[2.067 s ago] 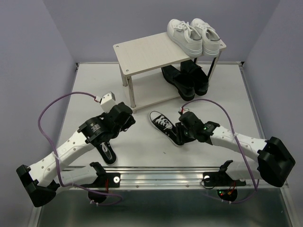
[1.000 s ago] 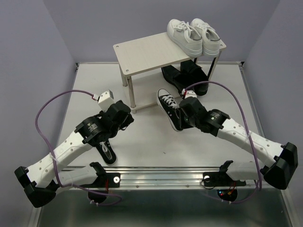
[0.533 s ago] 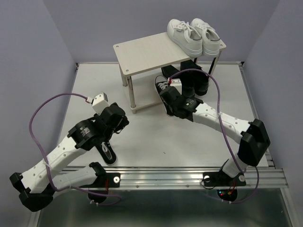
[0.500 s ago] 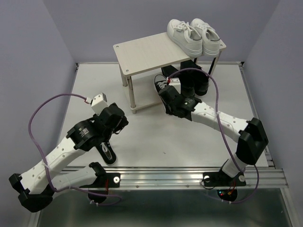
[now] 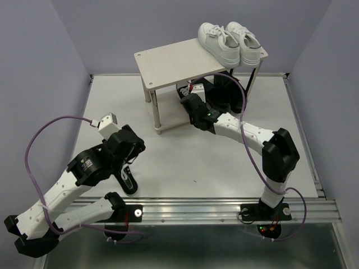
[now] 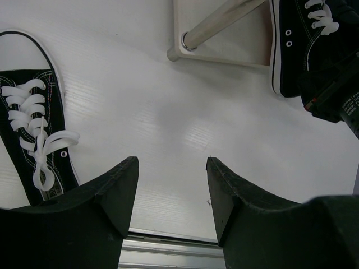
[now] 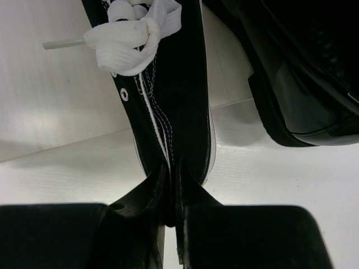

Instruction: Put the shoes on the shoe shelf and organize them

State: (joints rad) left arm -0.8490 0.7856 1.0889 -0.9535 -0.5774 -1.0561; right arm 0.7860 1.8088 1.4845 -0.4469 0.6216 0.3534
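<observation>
Right claw closed, pinching the rear of one black canvas sneaker at the front edge of the lower board of the shoe shelf. Glossy black loafers lie just beside it on that board, crowding its right side. A silver leg stands to its left. White sneakers occupy the top board's right end. Left claw open above the table near its front edge, beside the second canvas sneaker.
</observation>
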